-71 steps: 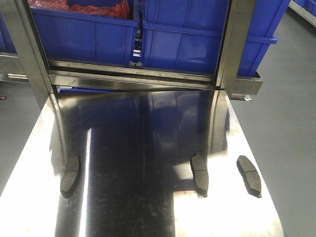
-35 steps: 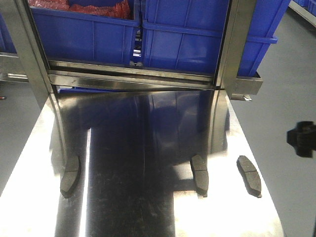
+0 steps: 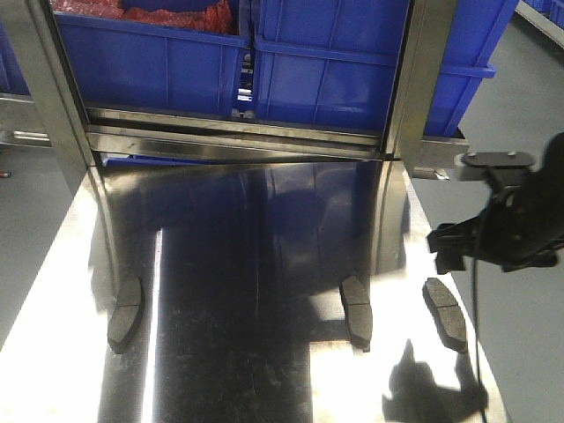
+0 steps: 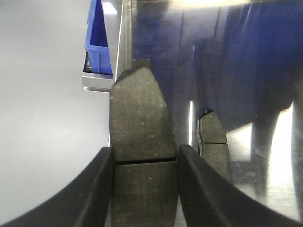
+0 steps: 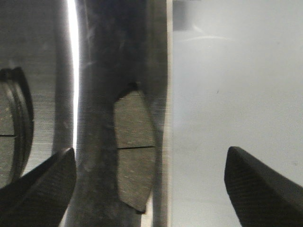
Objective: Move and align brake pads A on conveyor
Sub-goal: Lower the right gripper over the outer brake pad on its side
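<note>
Three dark grey, grooved oblong brake pads (image 3: 124,312) (image 3: 356,312) (image 3: 445,314) lie near the front of the shiny steel table (image 3: 247,264), below blue plastic bins (image 3: 335,62). The left gripper (image 4: 146,184) pinches a fourth dark grey pad (image 4: 140,156) at its groove. The right gripper (image 5: 151,189), spread wide, hangs over the rightmost pad at the table's right edge.

A black robot arm (image 3: 520,220) reaches in from the right edge of the front view. In its wrist view, the right gripper (image 5: 151,182) spreads its black fingers wide, while the left gripper (image 4: 145,182) clamps a dark grey brake pad (image 4: 139,142).
</note>
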